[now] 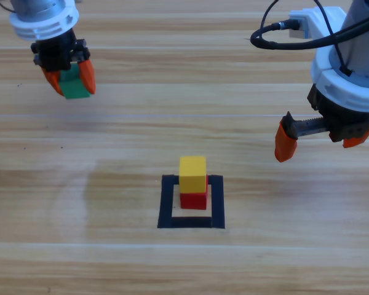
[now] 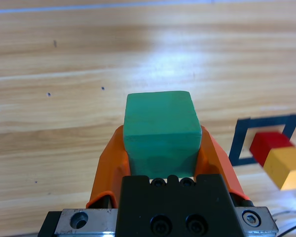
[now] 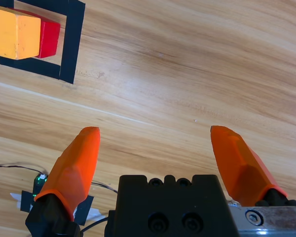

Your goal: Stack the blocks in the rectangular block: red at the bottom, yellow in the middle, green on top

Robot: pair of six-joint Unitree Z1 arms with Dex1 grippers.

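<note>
Overhead, the yellow cube [image 1: 192,174] sits on the red cube [image 1: 193,200] inside the black tape square [image 1: 191,223] on the wooden table [image 1: 111,258]. Up left, the left gripper [image 1: 69,80] clamps the green cube [image 1: 75,86]. Its wrist view shows that cube [image 2: 160,133] pinched between both jaws. Rightward, the right gripper [image 3: 158,148] hangs above bare wood, jaws spread wide.

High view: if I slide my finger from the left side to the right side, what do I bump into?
Left pincer squeezing the small teal-green cube → black tape square holding the yellow cube stacked on the red cube → right pincer, wide open.
</note>
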